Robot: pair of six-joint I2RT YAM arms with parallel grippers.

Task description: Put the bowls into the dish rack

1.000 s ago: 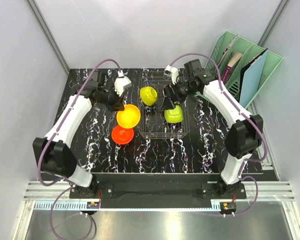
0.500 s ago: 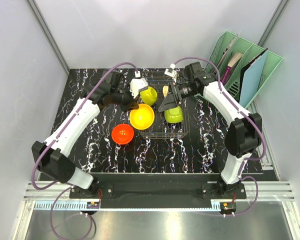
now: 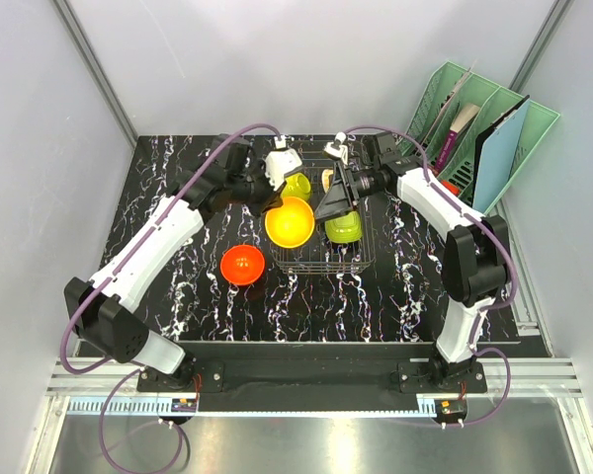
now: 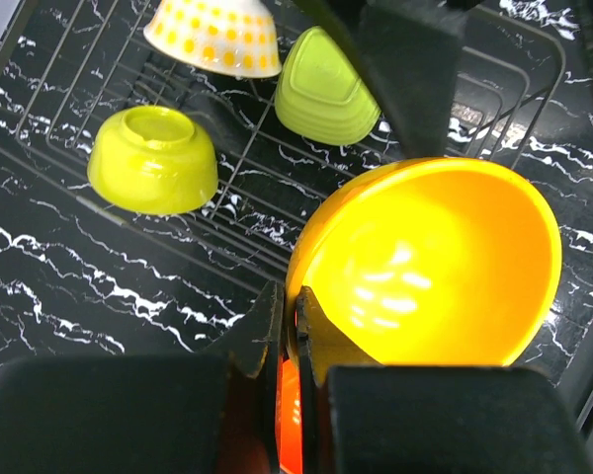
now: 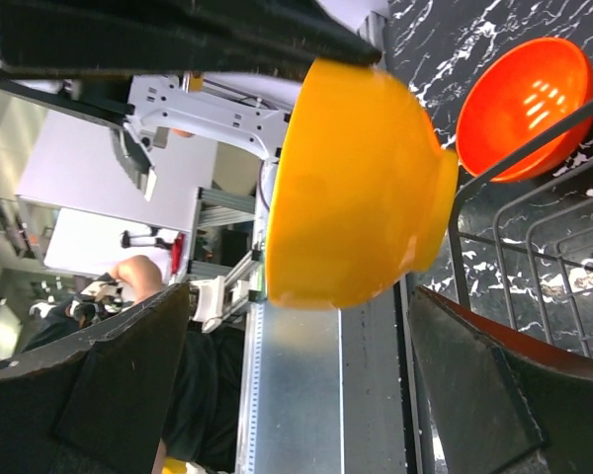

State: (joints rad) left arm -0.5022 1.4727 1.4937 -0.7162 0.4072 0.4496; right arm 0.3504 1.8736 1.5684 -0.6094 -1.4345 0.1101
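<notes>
My left hand (image 4: 289, 321) is clamped tight on the rim of the yellow bowl (image 3: 290, 221), which is tilted over the dish rack's (image 3: 326, 265) left edge. My right hand (image 3: 333, 202) hangs spread wide above the rack's middle, holding nothing. Two lime bowls (image 4: 153, 158) and a dotted bowl (image 4: 212, 35) sit inside the rack. The orange bowl (image 3: 243, 265) rests on the surface (image 3: 395, 286) left of it.

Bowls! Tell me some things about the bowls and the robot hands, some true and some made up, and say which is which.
1. The left gripper holds the yellow bowl by its rim. True.
2. The orange bowl is inside the dish rack. False: it sits on the table beside the rack.
3. Three bowls lie in the rack. True.
4. The right gripper squeezes a bowl. False: it is open and holds nothing.
</notes>
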